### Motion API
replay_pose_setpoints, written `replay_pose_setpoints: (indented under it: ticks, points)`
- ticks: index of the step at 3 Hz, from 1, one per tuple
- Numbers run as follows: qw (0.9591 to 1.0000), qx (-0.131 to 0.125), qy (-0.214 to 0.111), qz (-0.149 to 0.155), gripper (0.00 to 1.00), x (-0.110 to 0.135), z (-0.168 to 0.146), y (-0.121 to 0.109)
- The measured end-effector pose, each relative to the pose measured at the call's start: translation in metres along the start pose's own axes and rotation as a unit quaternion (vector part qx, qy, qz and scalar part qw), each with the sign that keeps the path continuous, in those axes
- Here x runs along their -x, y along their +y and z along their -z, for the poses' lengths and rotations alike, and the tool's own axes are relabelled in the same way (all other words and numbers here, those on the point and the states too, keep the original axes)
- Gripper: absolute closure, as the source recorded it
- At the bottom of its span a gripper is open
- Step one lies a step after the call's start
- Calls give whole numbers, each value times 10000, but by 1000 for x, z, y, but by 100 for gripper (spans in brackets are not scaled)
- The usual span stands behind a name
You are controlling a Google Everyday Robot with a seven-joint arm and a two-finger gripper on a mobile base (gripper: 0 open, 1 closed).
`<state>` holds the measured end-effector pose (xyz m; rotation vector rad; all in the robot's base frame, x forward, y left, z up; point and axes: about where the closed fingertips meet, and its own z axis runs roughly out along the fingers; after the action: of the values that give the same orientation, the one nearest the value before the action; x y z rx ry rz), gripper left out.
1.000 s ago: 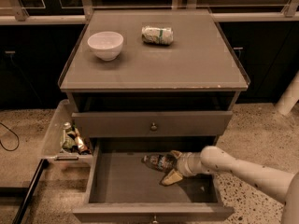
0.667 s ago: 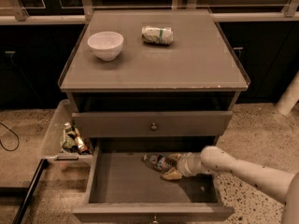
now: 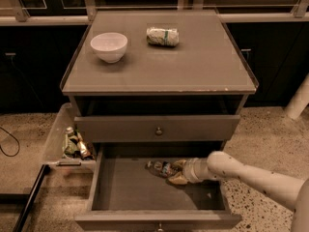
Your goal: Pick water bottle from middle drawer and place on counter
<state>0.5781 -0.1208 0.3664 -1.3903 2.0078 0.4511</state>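
Starting big, you have the counter [image 3: 193, 66] well above and behind the gripper [image 3: 177, 173]: glossy grey with a thin pale rim. The middle drawer [image 3: 130, 187] is pulled out, and the gripper is down inside it, low over the floor, toward the back and right of centre. Your white arm [image 3: 251, 178] comes in from the right edge over the drawer's right wall. The upper drawer [image 3: 203, 128] is shut, sitting between the counter and the gripper. A clear side bin [image 3: 55, 134] sits beside the cabinet, well to the gripper's left, with small bottles [image 3: 75, 145] lying in it. On the counter are a white bowl [image 3: 109, 46] and a wrinkled white-and-green packet [image 3: 162, 36], set apart from each other. The water bottle [image 3: 160, 167] lies on its side on the drawer floor, stretching leftward from the gripper, with its near end right at the gripper. You cannot tell whether the gripper is clamped on the bottle or just set against it.
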Motion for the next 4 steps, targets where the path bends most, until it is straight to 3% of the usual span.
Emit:
replay_pose_setpoints:
  ticks: [1, 2, 3, 4]
  points:
    - [10000, -1, 0, 1, 100, 0, 0, 0]
    - [10000, -36, -11, 46, 100, 4, 2, 3]
    - [9996, -163, 21, 215, 100, 19, 18, 9]
    - [9972, -510, 179, 512, 100, 41, 59, 17]
